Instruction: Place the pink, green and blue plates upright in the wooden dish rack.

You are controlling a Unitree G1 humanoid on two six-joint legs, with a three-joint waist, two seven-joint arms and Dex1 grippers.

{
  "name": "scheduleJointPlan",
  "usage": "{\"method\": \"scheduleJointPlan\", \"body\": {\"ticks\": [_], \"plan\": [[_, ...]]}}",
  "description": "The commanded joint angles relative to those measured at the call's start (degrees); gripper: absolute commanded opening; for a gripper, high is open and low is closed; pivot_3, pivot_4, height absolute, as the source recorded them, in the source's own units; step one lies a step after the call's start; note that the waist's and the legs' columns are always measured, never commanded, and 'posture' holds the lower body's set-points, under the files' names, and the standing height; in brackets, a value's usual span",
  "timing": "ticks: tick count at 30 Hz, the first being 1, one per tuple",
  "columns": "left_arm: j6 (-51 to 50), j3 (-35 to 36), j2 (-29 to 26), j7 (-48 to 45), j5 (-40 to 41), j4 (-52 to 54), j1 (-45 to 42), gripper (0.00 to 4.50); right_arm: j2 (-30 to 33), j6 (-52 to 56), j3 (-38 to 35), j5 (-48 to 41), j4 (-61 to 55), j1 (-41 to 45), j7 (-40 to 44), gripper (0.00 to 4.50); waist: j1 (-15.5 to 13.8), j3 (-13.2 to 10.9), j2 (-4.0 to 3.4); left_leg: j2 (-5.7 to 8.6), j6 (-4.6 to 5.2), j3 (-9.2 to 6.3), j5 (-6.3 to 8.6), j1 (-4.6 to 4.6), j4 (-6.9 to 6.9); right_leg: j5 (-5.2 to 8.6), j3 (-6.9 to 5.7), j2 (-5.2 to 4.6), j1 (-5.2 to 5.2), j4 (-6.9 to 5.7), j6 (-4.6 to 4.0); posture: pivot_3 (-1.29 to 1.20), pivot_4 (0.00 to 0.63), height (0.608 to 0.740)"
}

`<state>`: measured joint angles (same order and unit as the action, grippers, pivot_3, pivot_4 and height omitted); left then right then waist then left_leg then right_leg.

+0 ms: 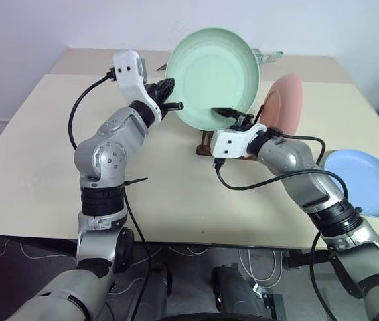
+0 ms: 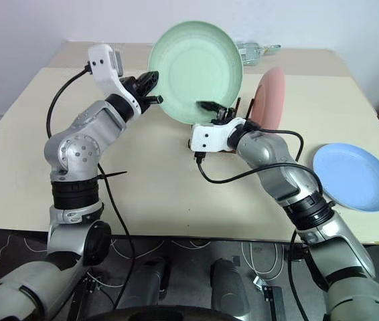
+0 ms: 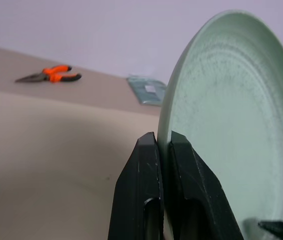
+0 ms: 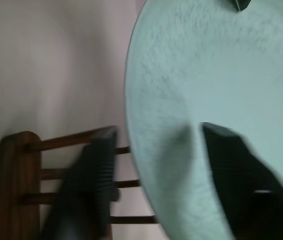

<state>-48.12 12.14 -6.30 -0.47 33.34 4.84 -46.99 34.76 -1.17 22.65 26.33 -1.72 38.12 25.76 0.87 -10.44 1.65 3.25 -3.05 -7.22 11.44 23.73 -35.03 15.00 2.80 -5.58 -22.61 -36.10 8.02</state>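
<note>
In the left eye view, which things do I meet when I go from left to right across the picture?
left gripper → green plate → right gripper → pink plate → blue plate

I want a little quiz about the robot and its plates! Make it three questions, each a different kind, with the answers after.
1. True or false: the pink plate is already standing in the wooden rack.
2. Which plate lies flat on the table? A) green B) blue C) pink
3. Fill in: the left gripper is pinching the rim of the ____ plate.

Key
1. True. It stands upright in the rack behind the right gripper.
2. B. The blue plate lies by the table's right edge.
3. Green. The green plate is held up on edge, and the right gripper's fingers sit either side of its lower rim, not yet clamped.
</note>
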Motion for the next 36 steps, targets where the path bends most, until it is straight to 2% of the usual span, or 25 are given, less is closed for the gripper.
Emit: {"method": "scheduleJointPlan", "body": {"ticks": [1, 2, 4, 8, 10, 12, 14, 17, 19, 23, 25, 30, 36], "plan": [[0.4, 1.3, 0.02, -0.64, 1.63, 2.19, -0.5, 0.0, -0.23, -1.53, -1.88, 2.08, -0.88, 0.27, -1.16, 0.67, -0.04, 0.0, 0.0, 0.0, 0.0, 0.0, 0.0, 0.0, 0.0, 0.0, 0.0, 0.0, 0.01, 0.01, 0.0, 0.0, 0.15, 0.74], [0.36, 1.85, 0.37, -0.7, 2.23, 2.13, -0.46, 0.33, -0.21, -1.82, -2.0, 2.6, -0.82, 0.21, -1.29, 0.04, -0.04, 0.0, 0.0, 0.0, 0.0, 0.0, 0.0, 0.0, 0.0, 0.0, 0.0, 0.0, 0.02, 0.01, 0.0, 0.0, 0.15, 0.74], [0.9, 3.05, 1.3, -1.01, 3.9, 2.06, -0.68, 1.01, -0.19, -2.48, -2.19, 3.74, -0.73, 0.12, -1.49, 0.0, -0.06, -0.01, -0.01, 0.01, 0.0, 0.0, 0.0, -0.01, 0.0, 0.0, 0.0, 0.0, 0.03, 0.02, 0.0, 0.0, 0.15, 0.74], [3.45, 5.18, 2.54, -0.54, 5.21, 1.5, -2.44, 3.05, -0.29, -3.21, -2.57, 5.69, -0.78, 0.0, -2.27, 0.0, -0.09, -0.01, -0.01, 0.01, 0.0, -0.01, 0.0, 0.0, -0.02, 0.0, 0.0, 0.0, 0.04, 0.02, 0.0, 0.0, 0.15, 0.74], [8.4, 6.88, 0.98, 0.63, 2.37, -0.56, -4.15, 4.01, -0.24, -3.4, -3.31, 5.89, -1.19, -0.37, -2.54, 0.0, 0.01, -0.01, -0.01, 0.01, 0.0, -0.01, 0.0, -0.01, -0.01, 0.0, 0.0, 0.0, 0.03, 0.01, 0.0, 0.0, 0.15, 0.74], [12.64, 8.18, -0.79, 1.63, -0.09, -2.85, -5.29, 4.01, -0.28, -3.48, -4.28, 5.48, -1.75, -0.84, -2.69, 0.0, 0.13, -0.01, -0.01, 0.0, -0.02, -0.01, -0.01, -0.01, 0.0, -0.01, 0.0, 0.01, 0.01, 0.01, -0.01, 0.0, 0.15, 0.74], [20.29, 6.56, -7.23, 0.84, -8.16, -8.08, -4.81, 4.01, -1.47, -3.53, -7.6, 0.9, -3.8, -1.88, -2.84, 0.0, 0.22, -0.01, -0.01, 0.0, -0.02, 0.01, -0.01, -0.03, 0.02, -0.01, 0.0, 0.02, 0.02, 0.0, -0.02, 0.0, 0.15, 0.74], [34.83, -6.59, -19.8, -5.29, -26.47, -17.77, 1.17, 4.01, -9.54, 1.48, -16.09, -19.57, -12.41, -4.64, -0.31, 0.0, 1.0, 0.0, -0.06, -0.05, -0.02, 0.12, -0.01, -0.16, 0.19, -0.04, 0.1, 0.05, 0.0, -0.01, -0.07, 0.0, 0.15, 0.74], [41.91, -11.8, -21.95, -10.06, -30.43, -21.44, 4.55, 4.01, -13.55, 6.66, -19.48, -29.35, -17.2, -6.37, 1.34, 0.0, 0.97, 0.01, -0.11, -0.06, -0.02, 0.13, -0.02, -0.31, 0.4, -0.04, 0.14, 0.05, 0.08, 0.0, -0.08, 0.0, 0.15, 0.74], [45.97, -13.33, -15.77, -21.71, -23.53, -20.61, 12.62, 4.01, -21.78, 21.57, -26.45, -47.94, -24.49, -9.2, -2.6, 0.0, -1.09, 0.02, -0.06, 0.01, 0.0, -0.09, 0.0, -0.2, 0.25, -0.04, 0.01, -0.04, 0.25, 0.15, -0.08, 0.0, 0.15, 0.74], [47.47, -15.37, -14.39, -27.24, -22.46, -17.66, 15.89, 4.01, -24.2, 26.28, -28.39, -53.69, -26.12, -9.49, -4.74, 0.0, -1.11, 0.0, -0.06, -0.01, 0.0, -0.11, 0.0, -0.08, 0.22, -0.07, 0.02, -0.06, 0.14, 0.17, -0.13, 0.0, 0.15, 0.74], [46.32, -19.7, -14.2, -38.37, -19.69, -9.59, 21.55, 4.01, -24.87, 30.42, -30.64, -58.25, -25.89, -9.21, -7.9, 0.0, -0.16, 0.0, -0.3, -0.08, -0.01, -0.08, -0.01, 0.0, 0.28, -0.1, 0.02, -0.01, -0.17, -0.01, -0.24, 0.0, 0.15, 0.74], [42.93, -21.05, -13.98, -42.93, -18.26, -4.92, 23.19, 4.01, -23.86, 32.9, -33.85, -62.78, -23.18, -8.84, -9.1, 0.0, 0.29, 0.01, -0.48, -0.11, 0.01, -0.02, -0.01, -0.1, 0.33, -0.1, 0.05, 0.04, -0.13, -0.03, -0.23, 0.0, 0.15, 0.74]]}}
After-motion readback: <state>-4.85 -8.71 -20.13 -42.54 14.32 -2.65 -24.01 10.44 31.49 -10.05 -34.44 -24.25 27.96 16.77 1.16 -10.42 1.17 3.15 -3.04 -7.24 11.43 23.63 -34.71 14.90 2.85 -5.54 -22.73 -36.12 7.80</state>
